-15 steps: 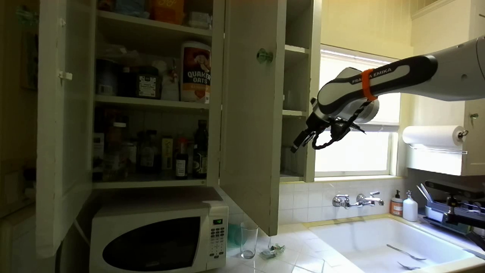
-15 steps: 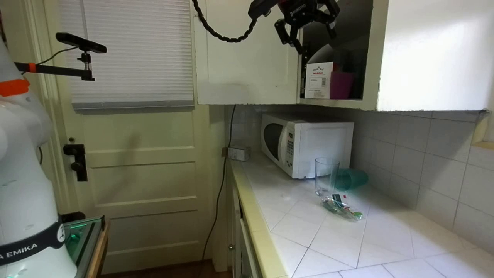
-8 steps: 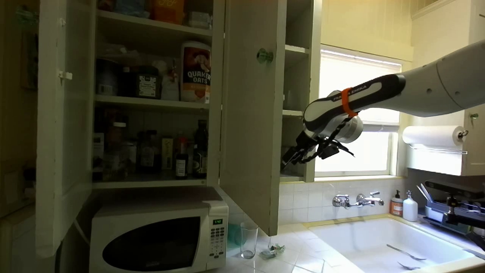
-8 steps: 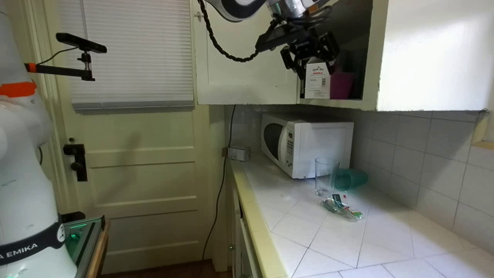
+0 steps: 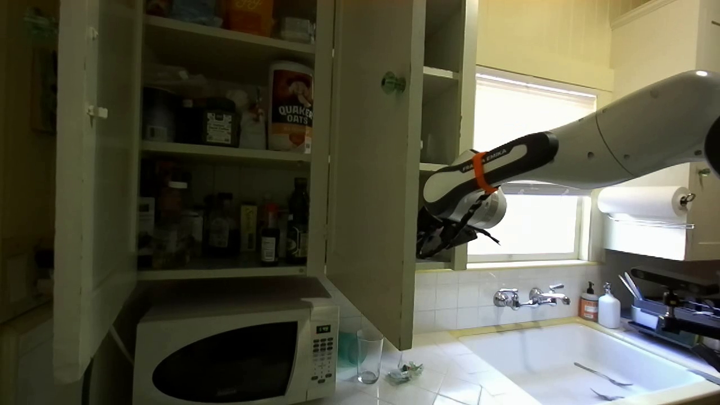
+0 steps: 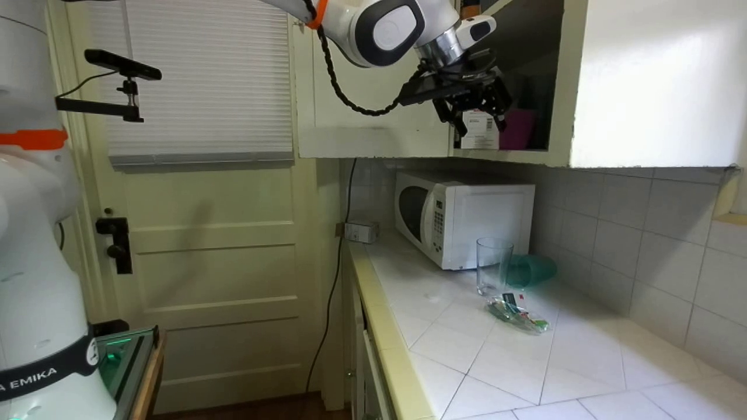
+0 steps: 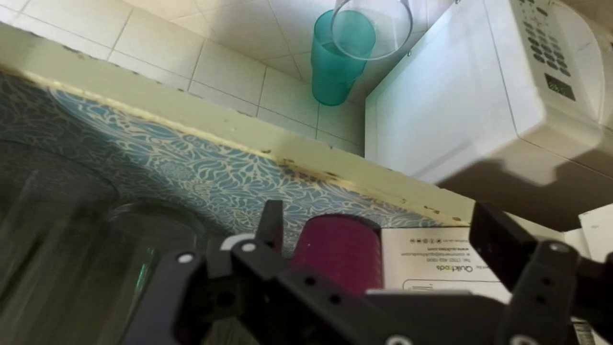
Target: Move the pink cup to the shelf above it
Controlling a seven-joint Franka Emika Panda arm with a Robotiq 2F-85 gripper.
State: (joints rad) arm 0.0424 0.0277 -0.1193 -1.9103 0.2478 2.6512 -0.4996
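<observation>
The pink cup (image 6: 518,129) stands in the bottom of the narrow cabinet bay, beside a white box; in the wrist view the cup (image 7: 335,254) looks deep magenta, partly covered by my gripper's linkage. My gripper (image 7: 378,227) is open, one finger left of the cup and the other out past the box, with no grip on either. An exterior view has the gripper (image 6: 481,125) at the bay's opening, in front of the box and slightly left of the cup. The shelf (image 5: 432,167) above is a thin white board, partly hidden by my arm.
The white box (image 7: 440,258) is close against the cup. Clear glasses (image 7: 158,220) stand on its other side. The bay's front edge (image 7: 230,129) and an open cabinet door (image 5: 371,169) border the opening. Below are a microwave (image 6: 490,221), a glass (image 6: 494,265) and a teal cup (image 6: 531,270).
The arm has come down and in toward the bay, and the gripper now hangs lower, in front of the white box. Its fingers have stayed open. Cup and box have not moved.
</observation>
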